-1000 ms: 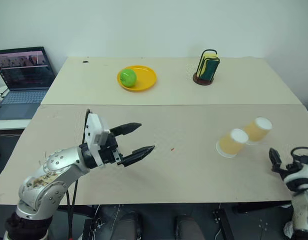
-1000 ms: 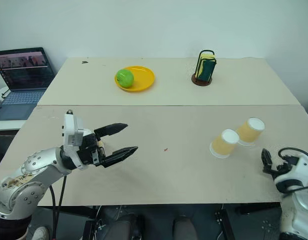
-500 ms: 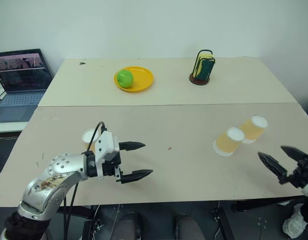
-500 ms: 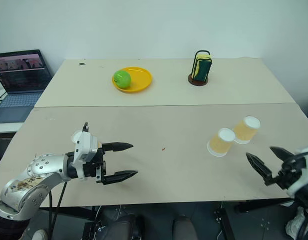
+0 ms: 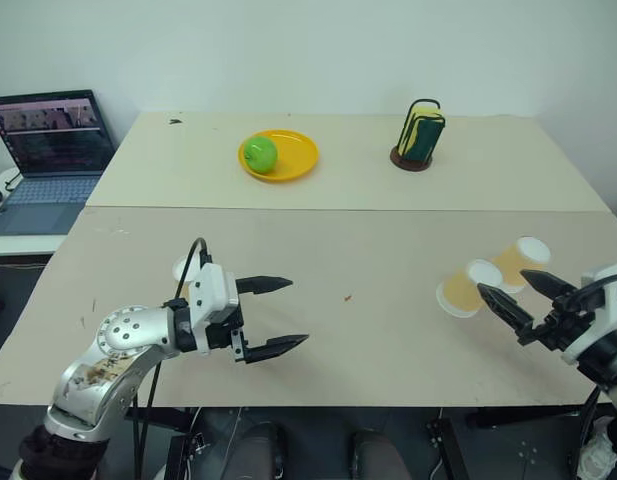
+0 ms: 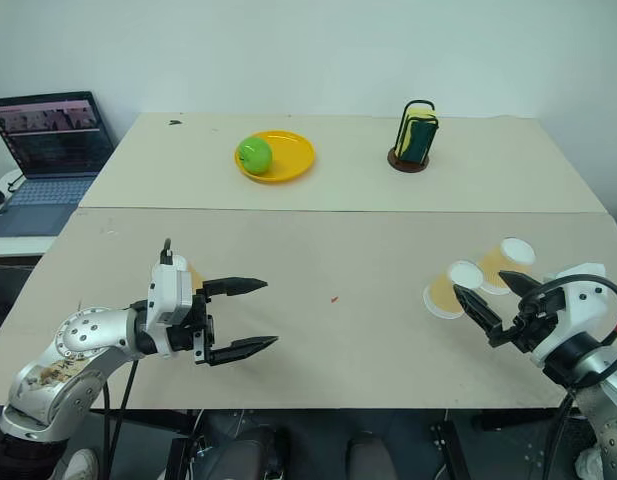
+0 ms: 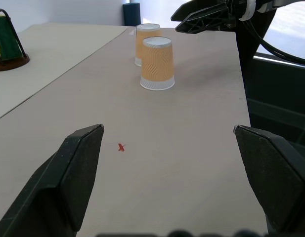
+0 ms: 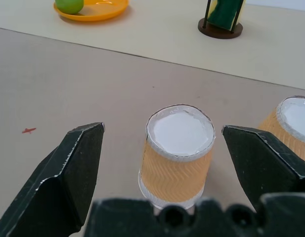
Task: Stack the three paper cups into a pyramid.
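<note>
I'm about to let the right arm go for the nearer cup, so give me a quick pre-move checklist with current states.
1. Right gripper open: ok.
2. Nearer cup lined up between its fingers in the right wrist view: ok.
3. Nearer cup upside down, wide rim on the table: ok.
4. Gap to the second cup wide enough for a finger: cannot tell; they stand close together.
5. Left gripper open, far from both cups: ok.
6. Third cup reachable: cannot tell; it sits mostly hidden behind the left gripper.
</note>
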